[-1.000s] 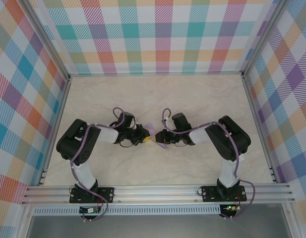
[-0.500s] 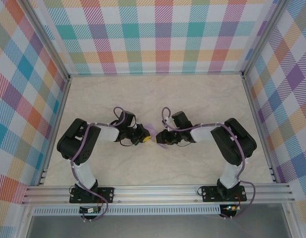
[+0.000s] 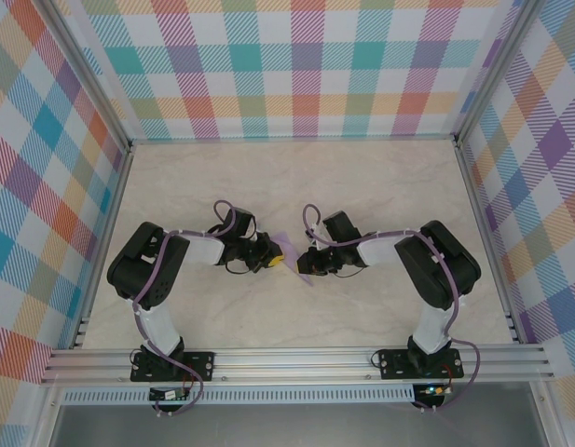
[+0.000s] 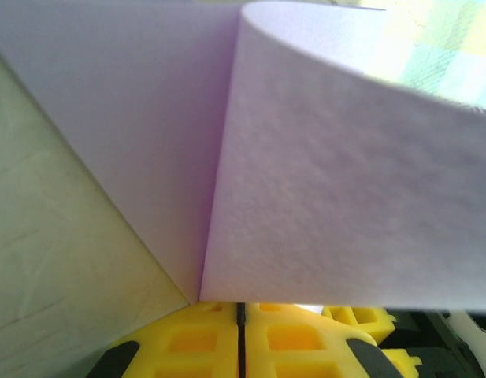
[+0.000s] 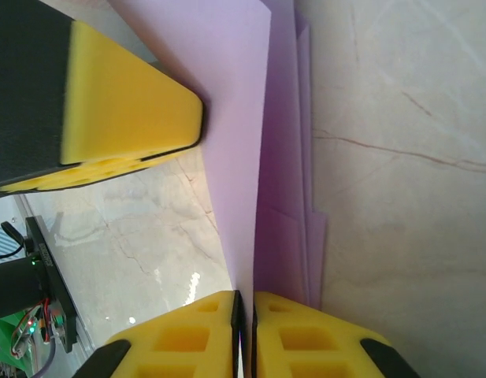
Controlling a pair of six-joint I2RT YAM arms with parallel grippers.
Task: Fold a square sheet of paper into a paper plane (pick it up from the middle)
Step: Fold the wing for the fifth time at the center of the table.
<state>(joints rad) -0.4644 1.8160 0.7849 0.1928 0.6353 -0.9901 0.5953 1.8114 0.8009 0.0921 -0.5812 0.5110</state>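
The lavender sheet of paper [image 3: 292, 257], folded into several layers, hangs between my two grippers over the middle of the table. My left gripper [image 3: 273, 254] is shut with its tips against one end of it. In the left wrist view its yellow pads [image 4: 187, 339] meet at the left gripper [image 4: 241, 311], and the paper [image 4: 345, 197] rises from them with one flap curling over. My right gripper [image 3: 307, 263] is shut on the other end. In the right wrist view the paper [image 5: 250, 157] runs edge-on out of the right gripper [image 5: 244, 303], layered edges to its right and a left finger [image 5: 124, 102] beyond.
The marble-patterned table [image 3: 296, 177] lies under the paper. Plaid walls [image 3: 306, 65] close in the back and both sides. An aluminium rail [image 3: 296, 358] with both arm bases runs along the near edge.
My right arm's elbow has shifted a little to the right. The paper's near tip now pokes out further below the right gripper. The left arm has hardly moved.
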